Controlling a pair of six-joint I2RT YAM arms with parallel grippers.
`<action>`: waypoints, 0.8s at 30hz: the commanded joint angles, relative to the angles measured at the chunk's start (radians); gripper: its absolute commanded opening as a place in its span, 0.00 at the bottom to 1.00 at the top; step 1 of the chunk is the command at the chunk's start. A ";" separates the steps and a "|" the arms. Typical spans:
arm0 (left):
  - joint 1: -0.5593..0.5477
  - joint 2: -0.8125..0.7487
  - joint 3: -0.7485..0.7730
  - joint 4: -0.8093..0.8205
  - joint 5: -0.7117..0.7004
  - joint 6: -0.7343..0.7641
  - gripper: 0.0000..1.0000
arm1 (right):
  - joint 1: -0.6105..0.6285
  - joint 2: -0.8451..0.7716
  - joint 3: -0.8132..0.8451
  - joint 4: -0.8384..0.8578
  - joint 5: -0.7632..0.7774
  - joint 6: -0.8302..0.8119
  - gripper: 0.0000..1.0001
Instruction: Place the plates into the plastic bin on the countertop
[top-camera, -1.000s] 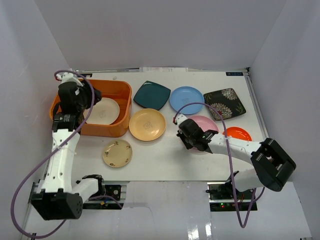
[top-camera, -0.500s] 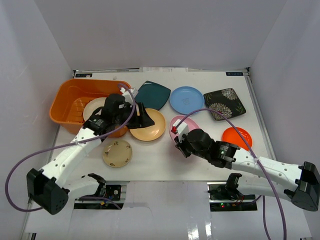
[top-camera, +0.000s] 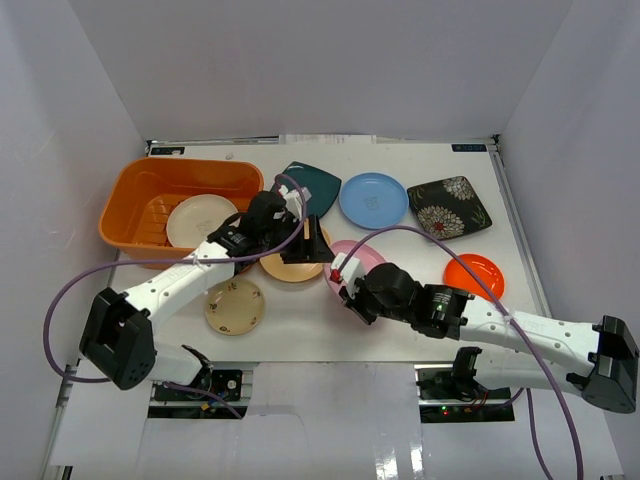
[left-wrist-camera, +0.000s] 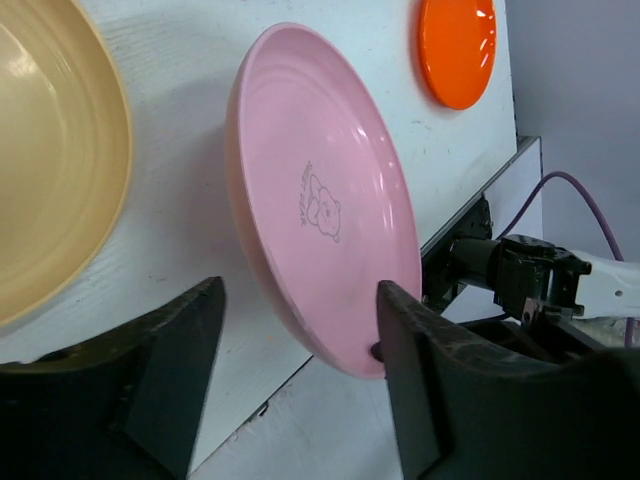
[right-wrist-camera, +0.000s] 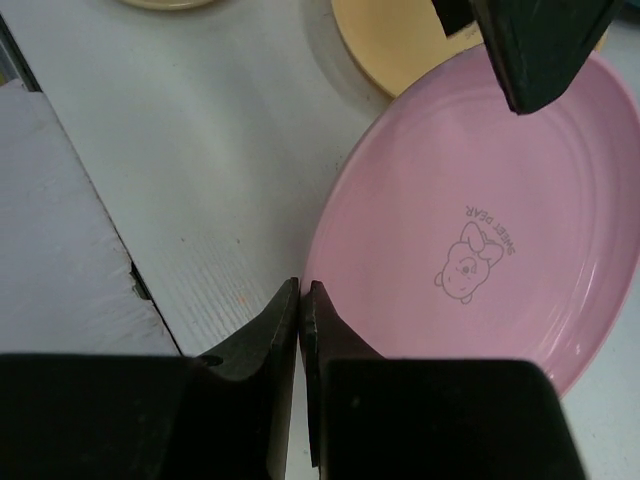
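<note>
Plates: cream plate (top-camera: 200, 220) inside plastic bin (top-camera: 180, 166); pink plate (right-wrist-camera: 470, 230) right of bin, tilted, rim clamped by right end effector (right-wrist-camera: 300, 300); left end effector (left-wrist-camera: 300, 295) apart, seemingly awaiting handover; six others outside bin on tabletop (top-camera: 300, 315).

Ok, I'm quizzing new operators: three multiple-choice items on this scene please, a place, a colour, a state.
1. The cream plate lies: A in the bin; B stacked on another plate; C in a gripper.
2. The right gripper pinches a plate that is: A blue; B pink; C orange.
3. The left gripper is: A shut empty; B shut on a plate; C open.
Answers: A, it rests on the bin's floor; B, it clamps the pink plate's rim; C, its jaws stand apart.
</note>
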 joint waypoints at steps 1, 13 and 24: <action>-0.020 0.037 -0.016 0.039 -0.002 0.018 0.68 | 0.022 -0.002 0.062 0.047 0.027 -0.035 0.08; -0.022 -0.006 0.033 0.021 -0.123 0.047 0.00 | 0.051 -0.043 0.056 0.055 0.083 -0.015 0.51; 0.366 -0.216 0.221 -0.052 -0.189 0.073 0.00 | 0.054 -0.278 0.028 0.069 0.211 0.110 0.87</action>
